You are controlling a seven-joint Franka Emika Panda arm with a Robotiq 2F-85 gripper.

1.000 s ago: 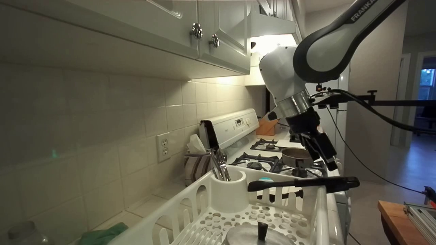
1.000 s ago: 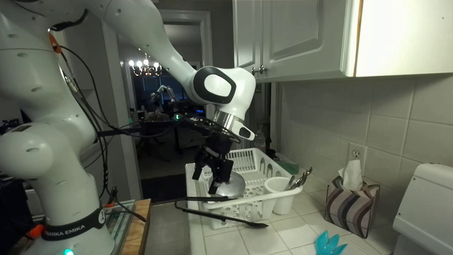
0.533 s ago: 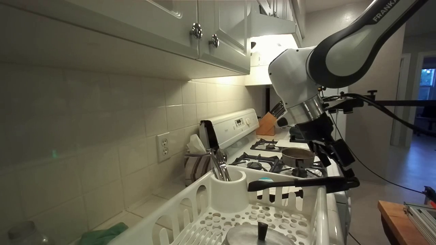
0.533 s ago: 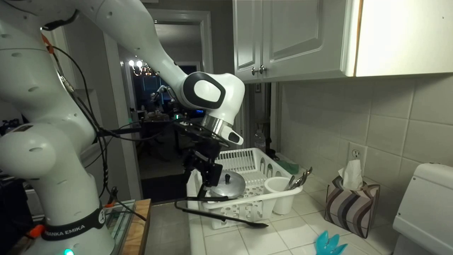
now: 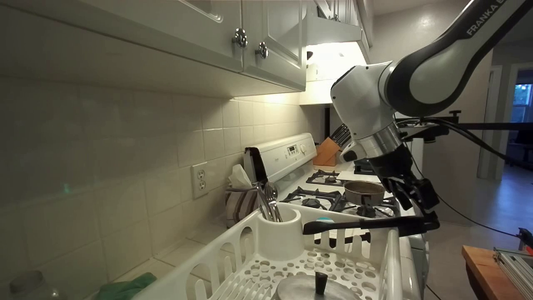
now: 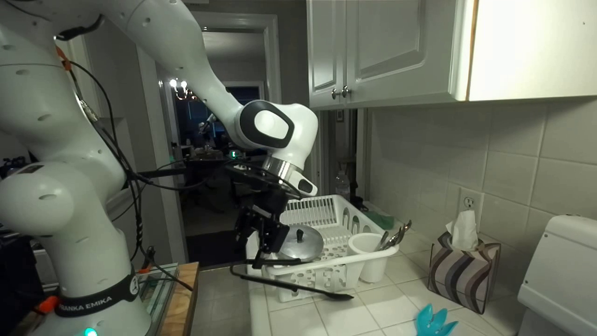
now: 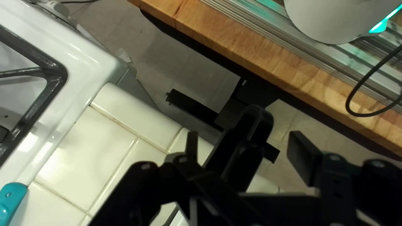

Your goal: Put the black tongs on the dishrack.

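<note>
The black tongs (image 6: 291, 284) lie at the near end of the white dishrack (image 6: 336, 263), their joined end sticking out past the counter edge. They also show in an exterior view (image 5: 349, 225), across the end of the rack (image 5: 393, 262). I cannot tell whether they rest on the rim. My gripper (image 6: 255, 259) is low at the joined end of the tongs. In the wrist view my gripper (image 7: 247, 150) is open, with the tongs' end (image 7: 240, 160) between its fingers, nearer the left finger. A gap shows to the right finger.
A pot lid (image 6: 303, 243) lies in the rack, and a white cup with cutlery (image 6: 366, 247) stands at its corner. A tissue box (image 6: 464, 266) and a blue object (image 6: 433, 322) are on the counter. A pan (image 5: 364, 192) sits on the stove. A wooden table edge (image 7: 235, 50) is opposite.
My gripper has moved down and over to the joined end of the tongs, leftward in an exterior view, so that its fingers now straddle it. The tongs have not moved.
</note>
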